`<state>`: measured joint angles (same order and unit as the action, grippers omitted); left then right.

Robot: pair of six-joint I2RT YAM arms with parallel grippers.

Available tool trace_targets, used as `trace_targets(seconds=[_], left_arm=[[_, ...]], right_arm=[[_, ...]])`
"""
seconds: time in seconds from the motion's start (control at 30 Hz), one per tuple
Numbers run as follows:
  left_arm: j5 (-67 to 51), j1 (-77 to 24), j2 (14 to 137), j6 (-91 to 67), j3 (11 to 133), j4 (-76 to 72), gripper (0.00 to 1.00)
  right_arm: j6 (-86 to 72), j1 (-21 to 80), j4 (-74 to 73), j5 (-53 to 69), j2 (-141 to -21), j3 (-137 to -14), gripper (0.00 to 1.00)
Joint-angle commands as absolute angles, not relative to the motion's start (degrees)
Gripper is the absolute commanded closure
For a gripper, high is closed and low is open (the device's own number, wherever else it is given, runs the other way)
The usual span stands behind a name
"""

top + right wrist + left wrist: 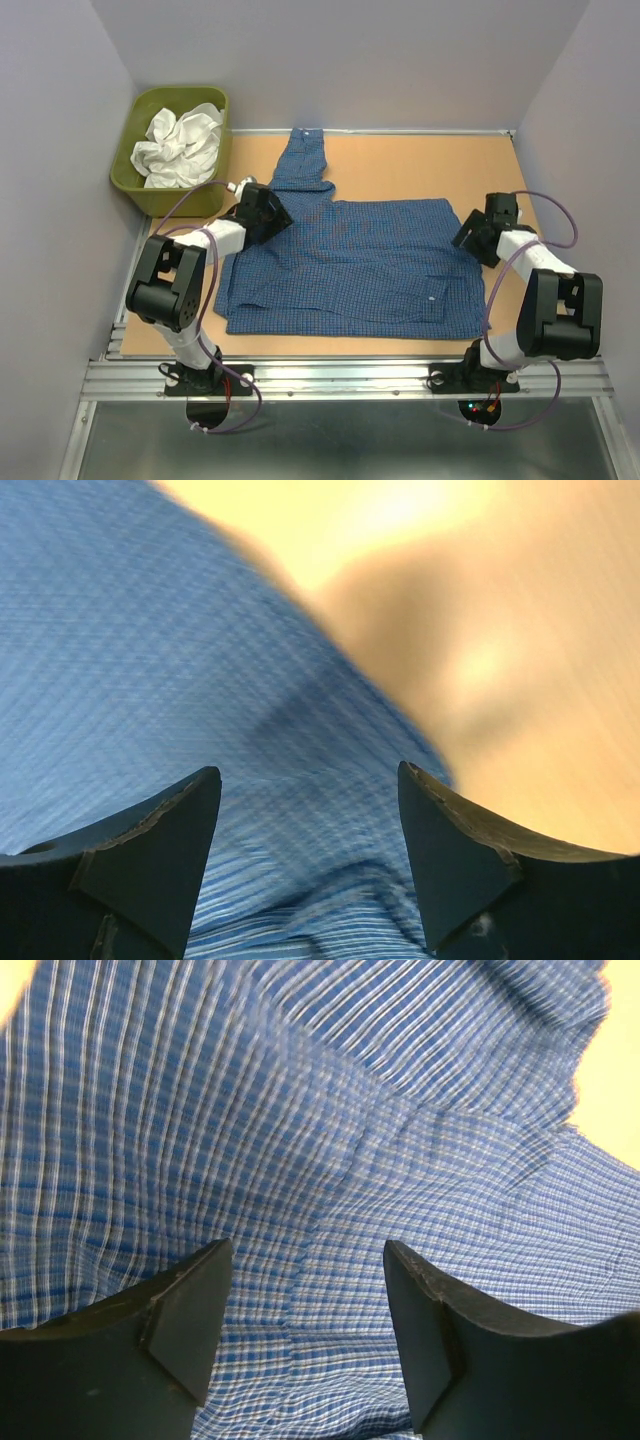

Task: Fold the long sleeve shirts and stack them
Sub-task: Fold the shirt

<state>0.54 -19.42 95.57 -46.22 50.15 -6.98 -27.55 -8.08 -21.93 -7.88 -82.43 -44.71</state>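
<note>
Left wrist view shows you your left gripper (307,1248) with its jaws standing apart and nothing between them. The dark blue checked shirt (300,1110) fills the frame just beneath it, with a seam running under the gap. You cannot tell whether the tips touch the cloth. Right wrist view gives you the right gripper (309,770), jaws likewise spread and empty, hanging over the shirt's edge. Blue cloth lies under the gap and under the finger on the picture's left, and bare table (520,630) shows beyond the other finger. From the top camera you see the shirt spread flat across the middle of the table. Your left gripper is over its far left corner, where one sleeve (303,160) runs toward the table's far edge, and your right gripper is at its right-hand border. Farther out, the white garment (180,145) lies crumpled in the olive-green tub (122,170) at the far left, apart from the shirt.
</note>
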Motion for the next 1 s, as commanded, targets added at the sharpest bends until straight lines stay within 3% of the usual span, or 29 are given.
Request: trace_targets(seconds=[0.0,0.63,0.97], left_arm=[[2.9,-19.34,96.84,-39.38,57.91,-5.63,0.27],[2.02,-21.62,114.78,-31.64,75.84,-4.31,0.27],[2.9,-22.76,117.95,-28.66,80.68,-7.03,0.27]], right_arm=[[-21.89,-5.37,-17.58,1.55,-82.26,-52.99,0.23],[-14.15,1.14,-10.37,10.28,-105.9,-69.69,0.23],[-18.28,1.05,-10.37,0.62,-110.83,-70.31,0.23]])
